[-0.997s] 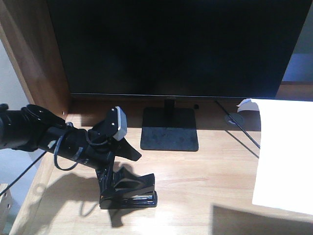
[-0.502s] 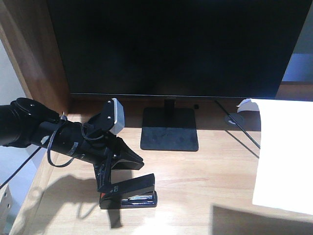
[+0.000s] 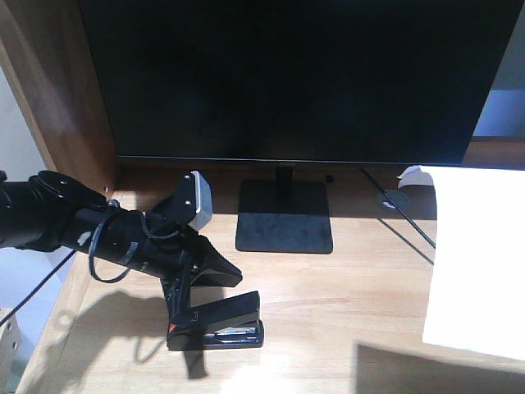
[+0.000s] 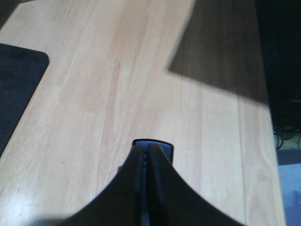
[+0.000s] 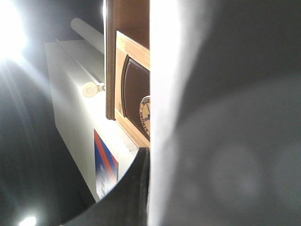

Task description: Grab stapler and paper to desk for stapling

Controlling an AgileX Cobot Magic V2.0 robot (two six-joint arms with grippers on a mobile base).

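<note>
So the left gripper had its jaws closed over the stapler, near the tabletop left edge; right gripper pinched the paper.

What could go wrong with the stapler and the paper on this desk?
The left hand is closed over the stapler without holding it, and its top is hinged up; it might twist or slip when gripped. The right hand seems to hold the paper by one edge above the desk, far from the stapler; it could sag or slide out.
</note>
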